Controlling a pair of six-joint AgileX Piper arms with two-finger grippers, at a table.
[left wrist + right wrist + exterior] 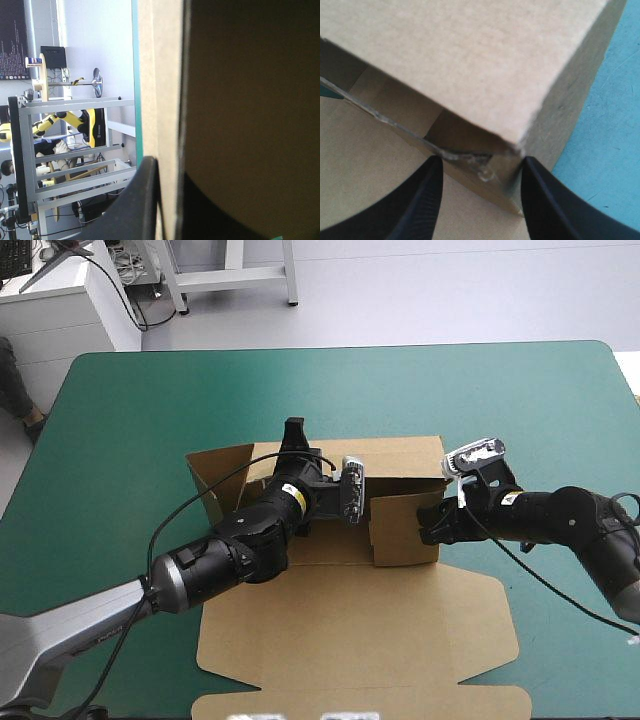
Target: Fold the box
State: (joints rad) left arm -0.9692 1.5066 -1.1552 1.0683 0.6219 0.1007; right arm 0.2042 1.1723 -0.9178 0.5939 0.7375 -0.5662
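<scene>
Brown cut-board box mid surface, which has teal-green cover. Far half of box raised into tray walls, wide lid panel flat toward near edge. Over tray, left tool with black curved-fin fingers clenched on far wall; board stands edge-on between them, one finger each side. At tray's right near corner, right tool released: fingers apart, crumpled box corner between them, contact unclear. Bare cover just beyond outer finger.
</scene>
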